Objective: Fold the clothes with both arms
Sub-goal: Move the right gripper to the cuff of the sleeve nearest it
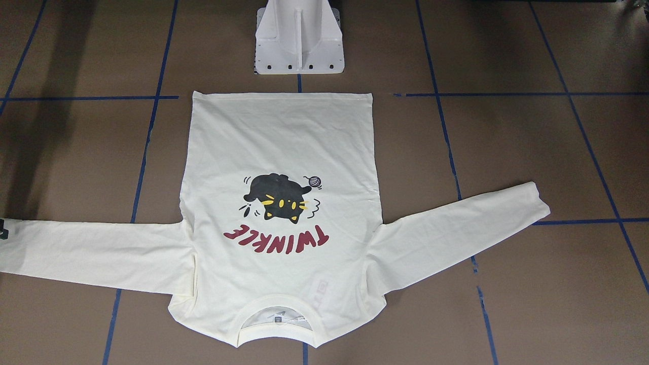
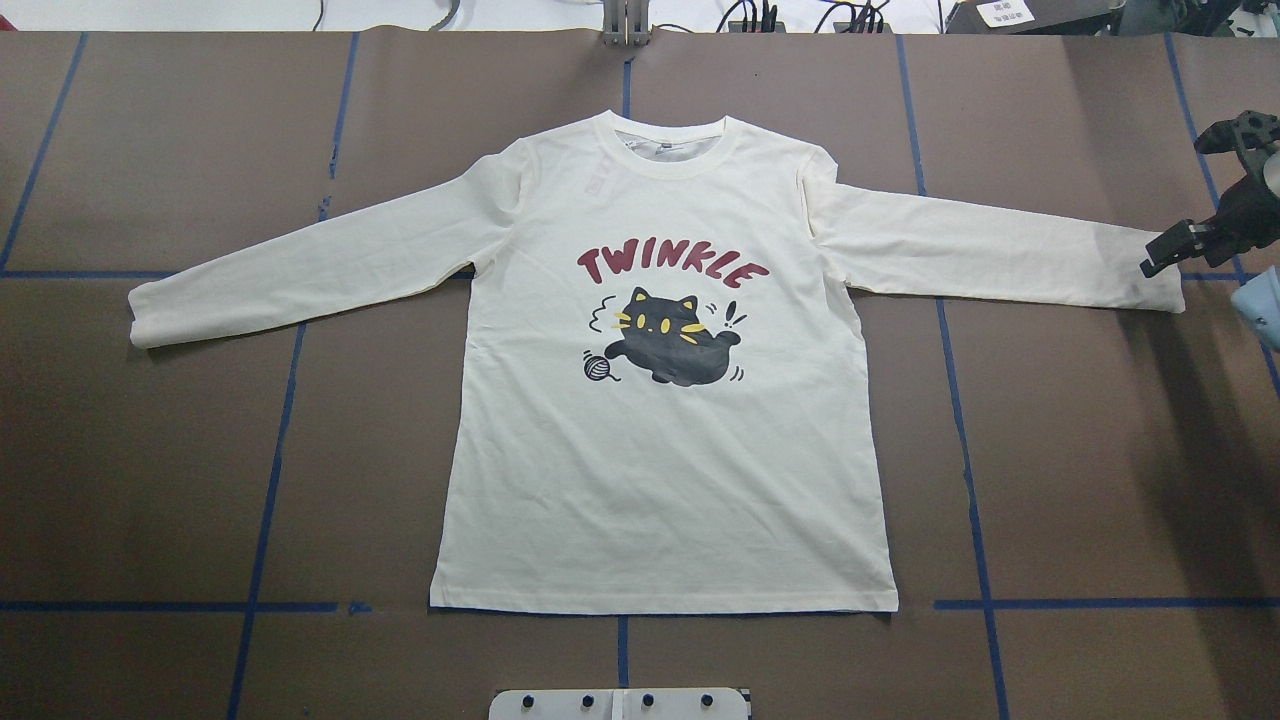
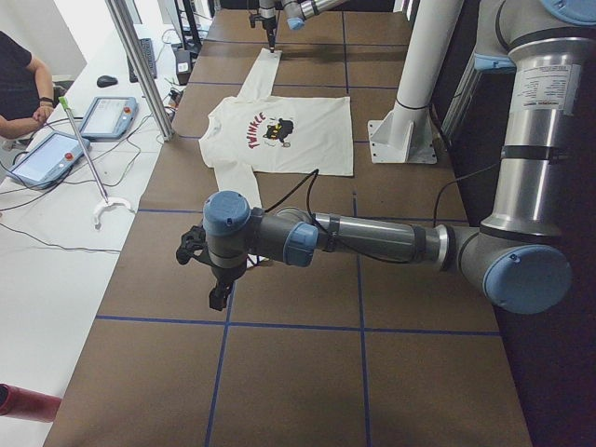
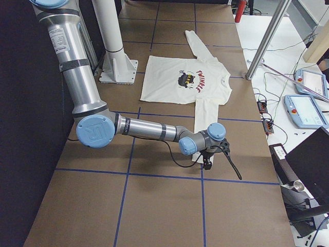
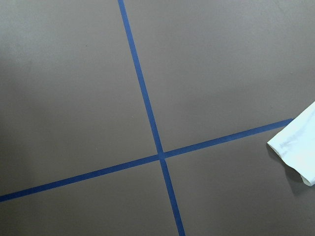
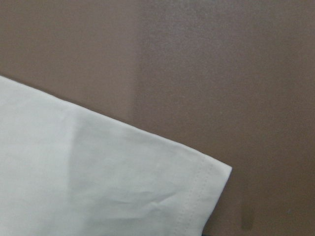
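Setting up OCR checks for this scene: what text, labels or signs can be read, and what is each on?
"TWINKLE": red letters on the front of the shirt, above the cat print.
Neck tag inside the collar: too small to read.
Sticker on the left arm: too small to read.
Sticker on the right arm: too small to read.
Paper sheet beyond the table's far edge: print blurred, unreadable.

T-shirt (image 3: 279, 140) flat, print up — left end effector (image 3: 216, 296) apparently above table (image 3: 307, 354).
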You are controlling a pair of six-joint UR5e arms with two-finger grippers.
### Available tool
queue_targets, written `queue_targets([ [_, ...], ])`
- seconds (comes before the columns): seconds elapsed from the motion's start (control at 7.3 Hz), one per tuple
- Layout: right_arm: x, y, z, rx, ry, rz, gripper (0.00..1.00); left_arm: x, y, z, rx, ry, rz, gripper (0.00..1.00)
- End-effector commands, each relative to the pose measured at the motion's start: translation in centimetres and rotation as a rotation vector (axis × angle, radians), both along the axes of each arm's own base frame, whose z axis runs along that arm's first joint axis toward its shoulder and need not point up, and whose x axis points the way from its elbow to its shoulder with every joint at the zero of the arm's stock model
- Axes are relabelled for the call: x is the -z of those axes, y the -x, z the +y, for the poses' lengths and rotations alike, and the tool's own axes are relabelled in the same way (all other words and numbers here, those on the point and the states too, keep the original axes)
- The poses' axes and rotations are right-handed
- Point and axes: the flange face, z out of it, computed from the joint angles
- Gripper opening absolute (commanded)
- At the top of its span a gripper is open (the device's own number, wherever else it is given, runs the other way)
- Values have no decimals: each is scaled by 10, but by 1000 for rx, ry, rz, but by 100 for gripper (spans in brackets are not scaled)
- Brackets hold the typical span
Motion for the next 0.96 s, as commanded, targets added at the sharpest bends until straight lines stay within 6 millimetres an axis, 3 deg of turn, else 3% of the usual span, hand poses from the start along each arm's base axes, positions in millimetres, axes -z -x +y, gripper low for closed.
queue_targets([
  [0.0,-7,1,0,1,14,6,100,0,0,0,0,-1,0,100],
  [0.14,-10,1,0,1,20,8,99,0,0,0,-1,-2,0,100],
  [0.27,-9,1,-1,0,19,9,89,0,0,0,-3,-3,-1,100],
  [0.68,-6,2,-3,0,19,9,26,-1,0,0,-4,-1,-1,100],
  [0.82,-4,3,-5,0,15,8,15,-1,0,0,-4,-1,-1,100],
])
